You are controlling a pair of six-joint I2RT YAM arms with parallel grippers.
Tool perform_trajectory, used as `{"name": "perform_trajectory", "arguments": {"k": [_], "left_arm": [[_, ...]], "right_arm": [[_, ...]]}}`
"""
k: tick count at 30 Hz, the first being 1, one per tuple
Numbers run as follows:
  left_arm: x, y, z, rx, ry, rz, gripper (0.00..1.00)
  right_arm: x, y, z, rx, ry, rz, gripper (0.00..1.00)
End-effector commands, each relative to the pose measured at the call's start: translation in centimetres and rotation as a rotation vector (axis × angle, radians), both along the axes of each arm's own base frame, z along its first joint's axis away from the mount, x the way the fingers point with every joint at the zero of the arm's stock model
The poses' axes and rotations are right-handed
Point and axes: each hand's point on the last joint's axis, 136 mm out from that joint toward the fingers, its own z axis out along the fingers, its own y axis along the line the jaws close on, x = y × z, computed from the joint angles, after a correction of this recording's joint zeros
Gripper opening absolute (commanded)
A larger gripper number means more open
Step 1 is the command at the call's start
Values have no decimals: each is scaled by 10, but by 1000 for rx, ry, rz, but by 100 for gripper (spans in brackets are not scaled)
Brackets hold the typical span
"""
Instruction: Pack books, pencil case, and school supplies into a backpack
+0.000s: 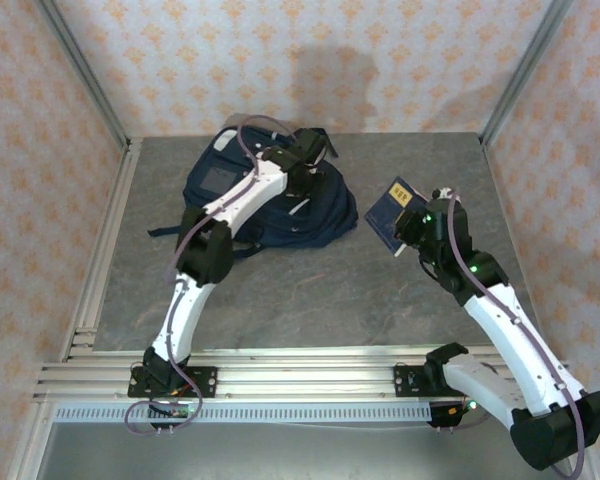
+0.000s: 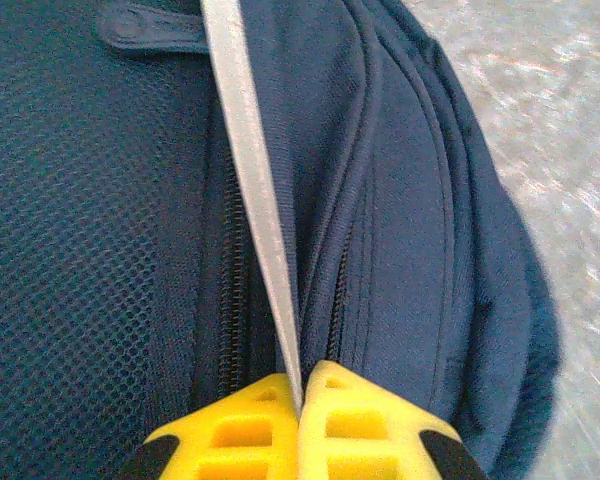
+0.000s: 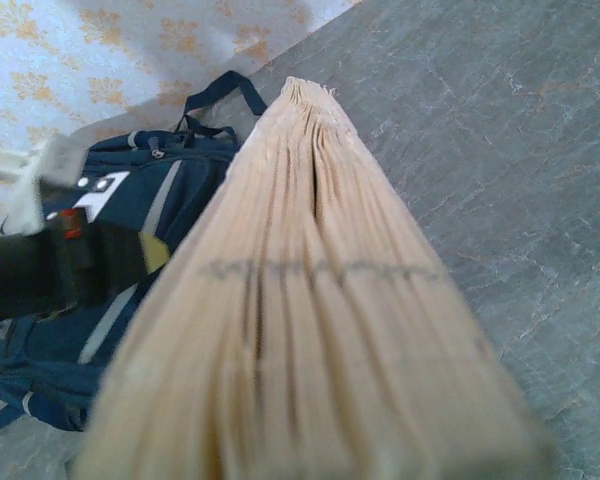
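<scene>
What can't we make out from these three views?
- Top view: the left arm covers the middle of the backpack.
- Top view: the yellow label on the book held by the right gripper is too small to read.
- Left wrist: the white strip pinched by the left gripper runs off the top edge.
- Right wrist: the book's near page edges are blurred.

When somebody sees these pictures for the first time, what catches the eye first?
The big navy backpack lies far back on the table, and the left gripper is shut on a pale strip beside its zipper. To its right, the right gripper holds a navy book above the table.
</scene>
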Motion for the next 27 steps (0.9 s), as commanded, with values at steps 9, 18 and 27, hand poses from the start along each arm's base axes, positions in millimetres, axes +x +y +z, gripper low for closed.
{"name": "perform_trajectory", "arguments": {"k": [9, 18, 27], "left_arm": [[-70, 2, 144, -266, -137, -62, 0], [-86, 4, 176, -319, -178, -117, 0], [-88, -4, 209, -441, -214, -159, 0]], "right_arm": [[-4, 48, 4, 286, -17, 177, 0], [5, 96, 9, 626, 14, 316, 0], [21, 131, -4, 827, 16, 452, 0]]}}
